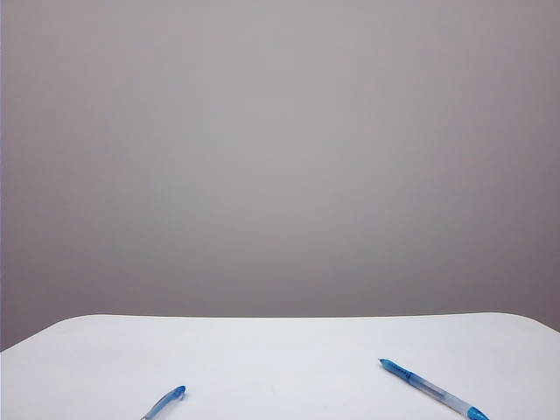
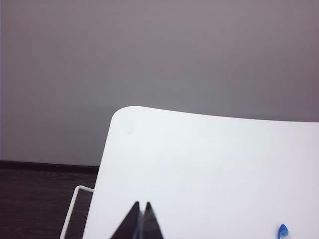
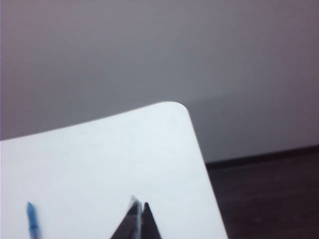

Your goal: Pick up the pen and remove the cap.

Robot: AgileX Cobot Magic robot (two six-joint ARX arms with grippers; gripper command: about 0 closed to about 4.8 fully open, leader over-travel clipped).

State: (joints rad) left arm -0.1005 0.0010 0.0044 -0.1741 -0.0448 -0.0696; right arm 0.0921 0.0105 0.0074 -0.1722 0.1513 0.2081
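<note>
On the white table (image 1: 280, 350), toward its near right edge, lay the slim clear-barrelled ballpoint pen with blue front section (image 1: 430, 388). The short pale-blue translucent cap (image 1: 164, 402) lay well apart at near left, already off the pen. The left gripper (image 2: 141, 205) hung above the table near the cap, clenched and empty. The right gripper (image 3: 139, 204) hung over the table's right side, likewise clenched and empty. Judged light, stiff and smooth, the pen would probably roll; mid-barrel looked the soundest hold. No brand, label or writing was legible.
</note>
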